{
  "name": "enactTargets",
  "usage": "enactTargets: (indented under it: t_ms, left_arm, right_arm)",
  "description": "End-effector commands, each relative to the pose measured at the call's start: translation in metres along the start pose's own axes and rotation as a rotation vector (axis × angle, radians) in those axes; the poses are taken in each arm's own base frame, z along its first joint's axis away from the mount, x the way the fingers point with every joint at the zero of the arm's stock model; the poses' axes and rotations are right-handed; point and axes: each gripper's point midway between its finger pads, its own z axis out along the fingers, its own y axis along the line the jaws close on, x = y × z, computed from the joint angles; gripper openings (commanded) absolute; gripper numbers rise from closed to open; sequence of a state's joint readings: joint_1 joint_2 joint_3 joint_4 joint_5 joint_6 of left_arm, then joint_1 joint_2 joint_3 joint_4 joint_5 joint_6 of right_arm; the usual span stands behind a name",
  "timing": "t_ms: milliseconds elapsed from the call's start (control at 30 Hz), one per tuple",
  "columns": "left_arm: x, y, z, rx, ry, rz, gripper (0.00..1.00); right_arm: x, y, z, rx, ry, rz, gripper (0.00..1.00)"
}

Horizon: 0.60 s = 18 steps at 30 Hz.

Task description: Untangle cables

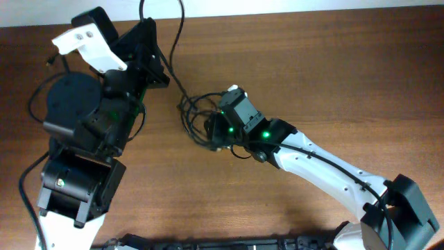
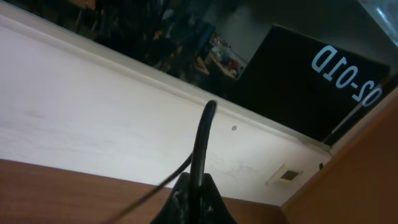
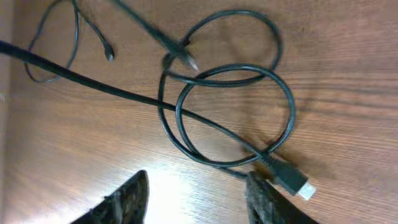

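The cables [image 1: 196,114] lie as thin black cords in a tangle at the table's middle. In the right wrist view they form overlapping loops [image 3: 236,112], with a black plug with a light tip [image 3: 292,178] at the right and smaller plug ends [image 3: 185,58] at the upper left. My right gripper [image 3: 196,194] is open and empty well above the table beside the loops; overhead it sits over the tangle [image 1: 216,135]. My left gripper [image 2: 198,190] is shut on one black cable [image 2: 200,143], lifted at the back left [image 1: 147,29]. That cable arcs down to the tangle [image 1: 175,69].
The wooden table [image 1: 291,62] ends at a white wall [image 2: 93,112] along the back. The left arm's bulky base and joints [image 1: 76,132] fill the left side. Thicker arm wires [image 1: 31,201] run along the left edge.
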State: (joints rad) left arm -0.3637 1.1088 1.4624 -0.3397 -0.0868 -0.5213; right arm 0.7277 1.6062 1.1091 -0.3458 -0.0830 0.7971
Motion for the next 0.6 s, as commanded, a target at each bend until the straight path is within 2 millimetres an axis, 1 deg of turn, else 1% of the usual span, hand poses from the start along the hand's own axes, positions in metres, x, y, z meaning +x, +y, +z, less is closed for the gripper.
enactTargets:
  t_ms: [0,33,200,233,333,400,467,567]
  left_arm:
    - [-0.014,-0.005,-0.01,0.012,-0.042,-0.017,0.0]
    - [-0.014,-0.006,-0.01,0.012,-0.042,-0.017,0.0]
    - [-0.014,-0.005,-0.01,0.012,-0.042,-0.017,0.0]
    - [-0.014,-0.006,-0.01,0.012,-0.042,-0.017,0.0]
    - [-0.014,-0.006,-0.01,0.012,-0.042,-0.017,0.0]
    - [-0.014,-0.005,-0.01,0.011,-0.042,-0.017,0.0]
    - [-0.014,-0.005,-0.01,0.011,-0.042,-0.017,0.0]
    - [-0.014,-0.005,-0.01,0.011,-0.042,-0.017,0.0]
  right_arm:
    - [-0.004,-0.006,0.007,0.044,-0.026,-0.208,0.53]
    - [-0.003,-0.008,0.012,0.049,-0.02,-0.247,0.54]
    - [0.011,-0.016,0.043,0.044,0.041,-0.248,0.55]
    - [0.016,-0.015,0.056,0.022,0.06,-0.247,0.56]
    - [0.027,-0.011,0.076,-0.036,0.099,-0.245,0.61]
    - [0.037,-0.004,0.089,-0.104,0.138,-0.244,0.66]
    - [0.038,-0.002,0.095,-0.125,0.141,-0.246,0.67]
    - [0.029,-0.002,0.101,-0.121,0.093,-0.238,0.67]
